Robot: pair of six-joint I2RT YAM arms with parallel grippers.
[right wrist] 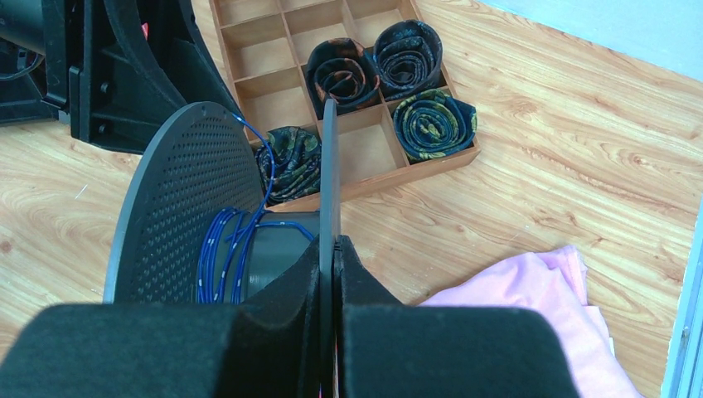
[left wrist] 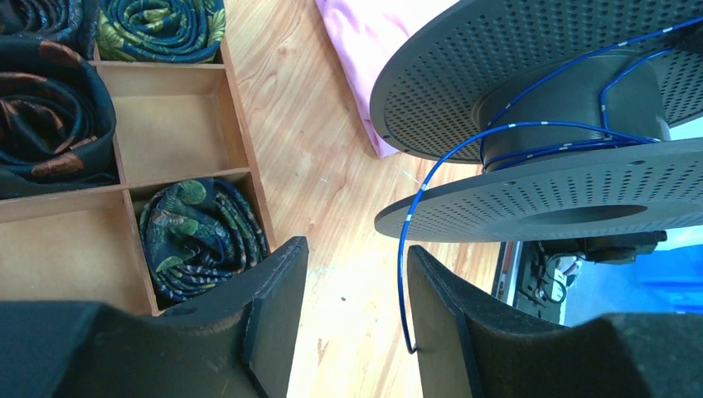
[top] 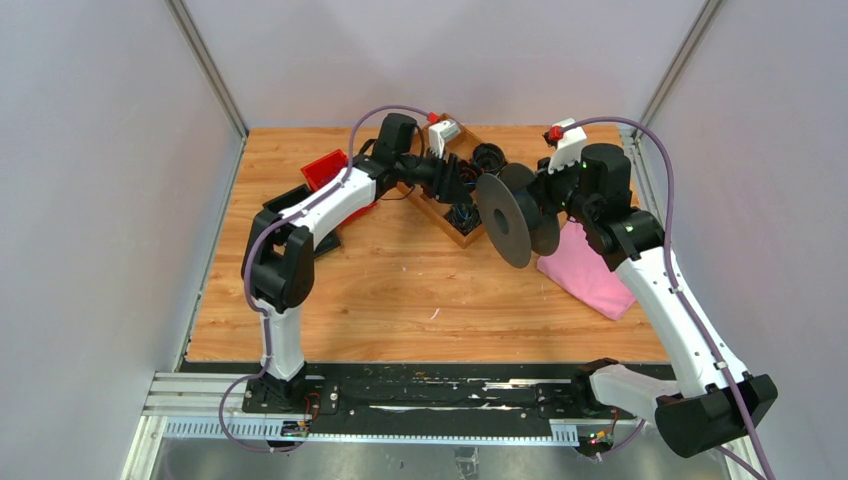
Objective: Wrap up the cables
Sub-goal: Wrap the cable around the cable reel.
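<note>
Winding under way, mid-task.

- Right pincer: shut tight on the rim of one disc of the spool. It holds the spool on edge in the air over the far right part of the tabletop.
- Cable: thin and blue with pale marks. Several turns sit on the spool's hub between the two discs. A loose tail drops off the hub, out past the disc rim and down between the left fingers.
- Left pincer: about half open and gripping nothing. The tail hangs in the gap, its tip close against the inner face of one finger. Whether it touches there, I cannot tell.
- Below and beside: a wooden tray of compartments near the middle of the far edge, some holding rolled patterned cloths. A pink cloth lies toward the right edge, partly under the spool.

Judgement: most of this length looks wound, and the step in hand is dealing with the loose tail. The next move would need the left fingers to close on the tail, then carry it round the hub or tuck it under a turn. The right must keep the spool steady meanwhile. The tail is short and springy, so aim counts: a loose pinch would likely let it slip out.
</note>
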